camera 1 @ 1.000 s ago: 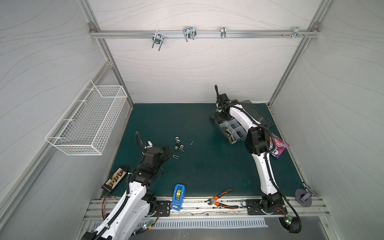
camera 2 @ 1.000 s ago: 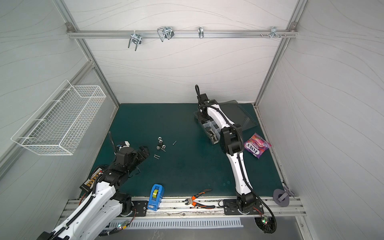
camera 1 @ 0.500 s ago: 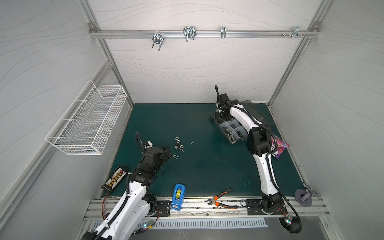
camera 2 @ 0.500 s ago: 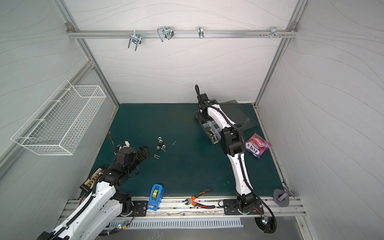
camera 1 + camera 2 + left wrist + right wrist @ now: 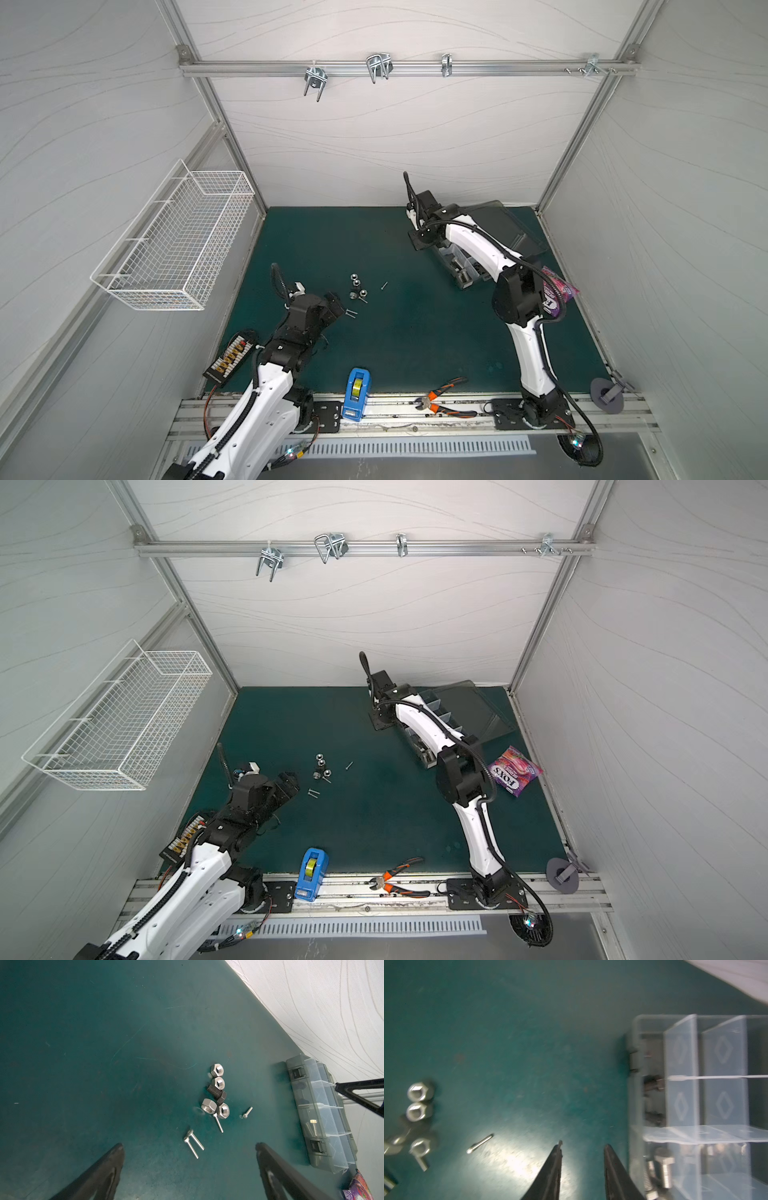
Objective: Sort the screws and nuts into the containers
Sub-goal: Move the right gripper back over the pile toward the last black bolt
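Several silver nuts (image 5: pixel 218 1083) and a black bolt (image 5: pixel 216 1093) lie clustered on the green mat, also seen as nuts (image 5: pixel 356 283) in both top views. Thin silver screws (image 5: pixel 194 1142) lie closest to my left gripper (image 5: pixel 189 1146), which is wide open just short of them. A lone screw (image 5: pixel 480 1144) lies between the cluster and the containers (image 5: pixel 685 1084). The containers are compartments of a clear organizer box (image 5: pixel 440 717) with its lid open. My right gripper (image 5: pixel 583 1146) hangs over the mat beside the box, open with nothing between its fingers. Silver bolts (image 5: pixel 664 1169) lie in the compartment closest to it.
A white wire basket (image 5: pixel 178 245) hangs on the left wall. A blue tape dispenser (image 5: pixel 356 392) and orange pliers (image 5: pixel 440 401) lie at the front edge. A candy packet (image 5: pixel 515 771) lies right of the box, and a connector strip (image 5: pixel 230 359) sits by the left arm.
My right gripper has shifted slightly beside the organizer box. The left arm and the loose fasteners have not moved.
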`<state>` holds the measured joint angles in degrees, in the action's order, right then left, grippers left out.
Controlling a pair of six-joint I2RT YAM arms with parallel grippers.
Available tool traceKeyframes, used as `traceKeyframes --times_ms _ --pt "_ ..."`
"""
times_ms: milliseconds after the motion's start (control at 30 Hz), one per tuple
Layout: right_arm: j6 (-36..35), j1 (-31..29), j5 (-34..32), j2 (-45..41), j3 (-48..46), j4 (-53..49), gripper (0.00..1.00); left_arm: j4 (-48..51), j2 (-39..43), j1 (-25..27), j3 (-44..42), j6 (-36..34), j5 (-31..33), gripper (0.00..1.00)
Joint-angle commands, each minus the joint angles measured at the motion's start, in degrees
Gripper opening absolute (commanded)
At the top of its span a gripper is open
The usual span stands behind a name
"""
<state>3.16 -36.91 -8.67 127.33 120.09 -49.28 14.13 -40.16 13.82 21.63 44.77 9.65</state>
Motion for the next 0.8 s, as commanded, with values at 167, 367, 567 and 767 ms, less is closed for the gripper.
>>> traceKeyframes --times_ms 167,367,567,767 --pt "1.05 -7.33 5.4 -2.0 -2.74 2.64 0.35 0.02 0.74 0.06 1.84 0.2 1.06 1.0" --pt "2.11 -11.52 8.62 -0.2 -3.02 4.36 0.35 0.37 1.18 0.08 1.84 0.22 1.11 1.0" --pt "4.38 -14.35 10.88 3.63 -0.71 4.94 0.35 0.72 1.35 0.07 1.88 0.19 1.01 1.0" --pt "6.78 -16.22 11.63 7.95 3.47 4.93 0.47 0.81 1.39 0.06 1.84 0.36 0.49 1.0"
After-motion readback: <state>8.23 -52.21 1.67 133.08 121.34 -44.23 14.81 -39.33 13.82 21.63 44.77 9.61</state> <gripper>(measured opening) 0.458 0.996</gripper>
